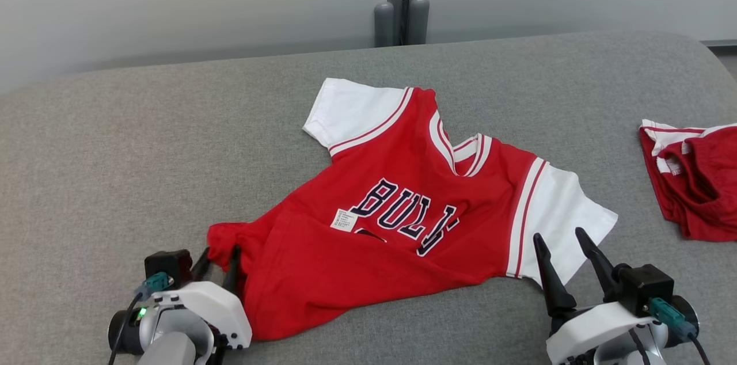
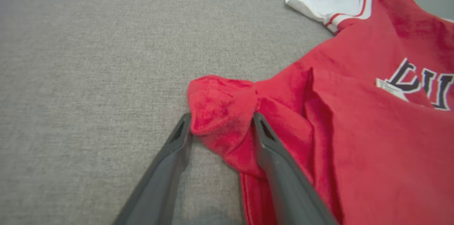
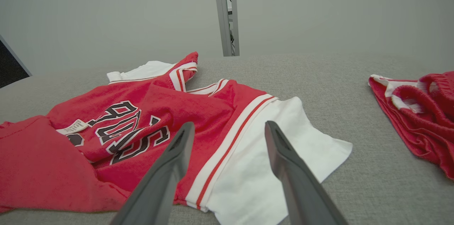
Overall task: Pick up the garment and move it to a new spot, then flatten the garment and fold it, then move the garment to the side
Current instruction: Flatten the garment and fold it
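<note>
The garment [image 1: 345, 273] is a red jersey with white sleeves and dark lettering, lying spread but creased on the grey padded table [image 1: 115, 152]. Its lower hem is folded up over the front. My left gripper [image 1: 220, 253] is at the jersey's bunched lower-left corner. In the left wrist view the left gripper [image 2: 221, 116] has both fingers straddling that red lump [image 2: 220, 104], still apart and touching the cloth on each side. My right gripper [image 1: 557, 234] stands open just in front of the white right sleeve [image 3: 283, 140]. Seen from the wrist, the right gripper [image 3: 230, 124] has nothing between its fingers.
A second crumpled red-and-white garment [image 1: 696, 181] lies at the table's right edge, also seen from the right wrist as a red heap [image 3: 418, 118]. A grey post [image 1: 403, 2] stands behind the table against the pale wall. Bare grey surface lies left of the jersey.
</note>
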You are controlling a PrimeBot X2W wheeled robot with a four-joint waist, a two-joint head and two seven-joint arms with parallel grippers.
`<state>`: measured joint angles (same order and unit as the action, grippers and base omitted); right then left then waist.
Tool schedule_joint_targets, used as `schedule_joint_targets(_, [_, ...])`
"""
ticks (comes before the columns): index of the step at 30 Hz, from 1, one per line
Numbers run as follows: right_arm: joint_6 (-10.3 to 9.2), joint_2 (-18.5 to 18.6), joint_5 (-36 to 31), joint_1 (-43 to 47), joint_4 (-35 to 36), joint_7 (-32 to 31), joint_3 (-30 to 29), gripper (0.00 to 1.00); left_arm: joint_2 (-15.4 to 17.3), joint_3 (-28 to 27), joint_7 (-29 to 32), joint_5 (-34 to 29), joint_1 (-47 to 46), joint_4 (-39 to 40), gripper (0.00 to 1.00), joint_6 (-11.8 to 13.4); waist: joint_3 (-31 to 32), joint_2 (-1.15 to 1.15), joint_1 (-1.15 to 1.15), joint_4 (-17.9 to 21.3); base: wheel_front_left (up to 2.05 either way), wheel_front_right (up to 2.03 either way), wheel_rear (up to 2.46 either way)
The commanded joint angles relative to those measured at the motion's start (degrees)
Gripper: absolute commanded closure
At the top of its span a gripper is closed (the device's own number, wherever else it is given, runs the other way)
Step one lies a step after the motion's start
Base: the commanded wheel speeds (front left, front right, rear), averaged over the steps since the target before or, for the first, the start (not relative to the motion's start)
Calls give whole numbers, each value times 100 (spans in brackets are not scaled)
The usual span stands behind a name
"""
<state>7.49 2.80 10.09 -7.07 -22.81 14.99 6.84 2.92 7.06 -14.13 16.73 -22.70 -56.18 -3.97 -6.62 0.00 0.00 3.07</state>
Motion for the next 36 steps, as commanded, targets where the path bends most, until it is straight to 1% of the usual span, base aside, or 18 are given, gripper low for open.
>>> schedule_joint_targets(1, [0,28,19,-75,2,28,0,0,30,16,9,9,-147,-77,100,-26,-36,0,0,17,0,0,0])
schedule_joint_targets(4, [0,28,49,-85,14,28,-16,0,44,73,-9,-29,-323,-245,100,-33,-88,0,0,36,0,0,0])
schedule_joint_targets(7, [0,28,73,-125,40,28,-30,0,138,112,-61,-110,-540,-228,100,58,-146,0,0,54,0,0,0])
schedule_joint_targets(11, [0,29,116,-193,88,28,-33,0,368,146,-91,-231,-957,-91,100,134,-275,0,0,103,0,0,0])
schedule_joint_targets(16, [0,29,175,-304,139,28,11,0,722,174,-103,-412,-1590,29,100,288,-511,0,0,259,0,0,0])
schedule_joint_targets(17, [0,29,175,-304,139,28,11,0,722,174,-103,-412,-1590,29,100,288,-511,0,0,259,0,0,0])
schedule_joint_targets(18, [0,28,194,-320,143,28,21,0,789,173,-105,-439,-1710,30,100,328,-561,0,0,302,0,0,0])
schedule_joint_targets(22, [0,28,247,-416,166,28,20,0,1058,192,-108,-562,-2167,-46,100,441,-799,0,0,469,0,0,0])
schedule_joint_targets(27, [0,28,268,-528,206,28,50,0,1280,120,-106,-542,-2565,-271,100,561,-1116,0,0,655,0,0,0])
schedule_joint_targets(28, [0,28,265,-560,205,28,51,0,1277,109,-107,-514,-2622,-318,88,558,-1175,0,0,681,0,0,0])
schedule_joint_targets(29, [0,28,270,-586,209,28,51,0,1311,123,-108,-537,-2682,-353,31,571,-1231,0,0,701,0,0,0])
schedule_joint_targets(30, [0,28,274,-606,207,28,44,0,1320,109,-109,-520,-2727,-402,0,574,-1281,0,0,715,0,0,0])
schedule_joint_targets(32, [0,28,282,-640,218,28,20,0,1292,87,-110,-489,-2776,-398,0,578,-1351,0,0,714,0,0,0])
schedule_joint_targets(36, [0,28,248,-647,231,28,-20,0,1148,123,-111,-422,-2767,-447,0,397,-1389,0,0,658,0,0,0])
